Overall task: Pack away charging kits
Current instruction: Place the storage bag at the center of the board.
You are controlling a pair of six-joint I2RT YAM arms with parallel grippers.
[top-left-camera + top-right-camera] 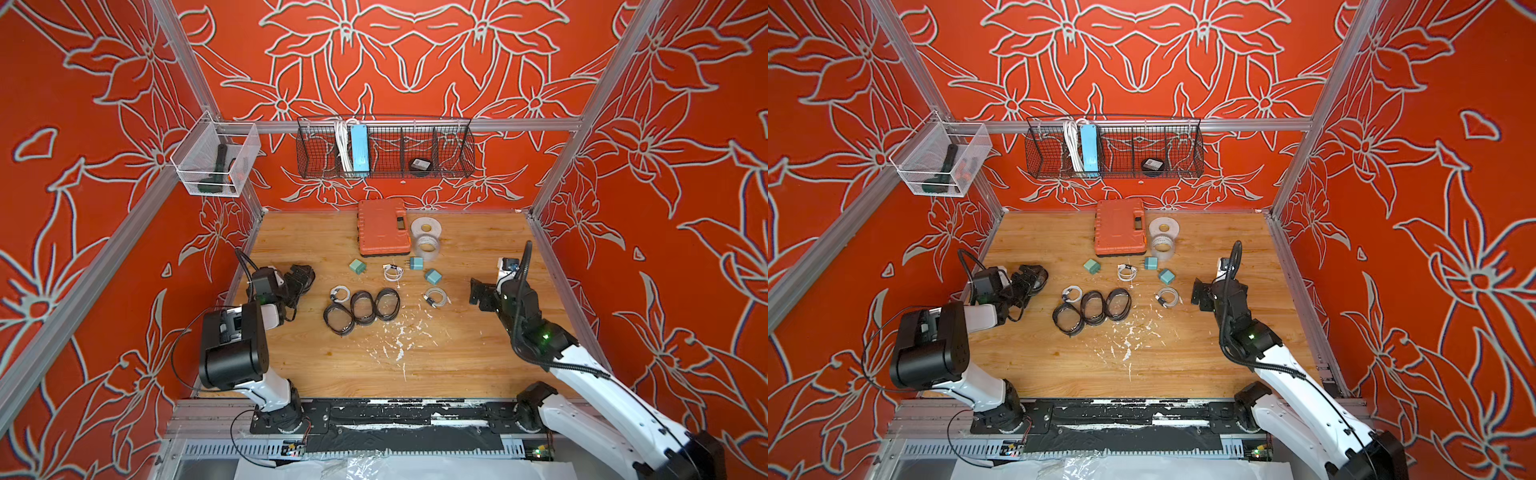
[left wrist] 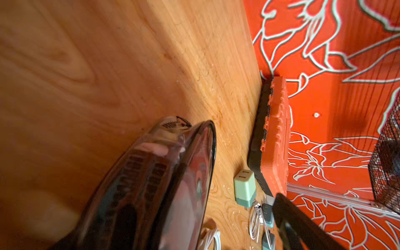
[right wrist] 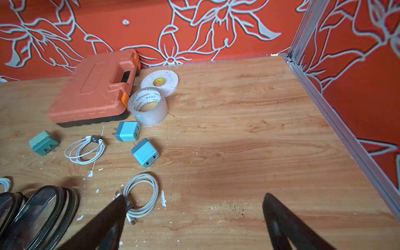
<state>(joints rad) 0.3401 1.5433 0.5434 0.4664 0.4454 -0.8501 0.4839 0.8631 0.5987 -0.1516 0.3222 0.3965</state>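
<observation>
bright even light; pouch (image 2: 151, 184) blurred close up in left wrist view.

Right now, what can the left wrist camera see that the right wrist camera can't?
Only the left wrist view shows one pouch right up close, and the wire basket on the wall. Only the right wrist view shows the white tape roll and the clear tape roll. Both show the orange case, teal plugs, coiled cables and the wooden table.
</observation>
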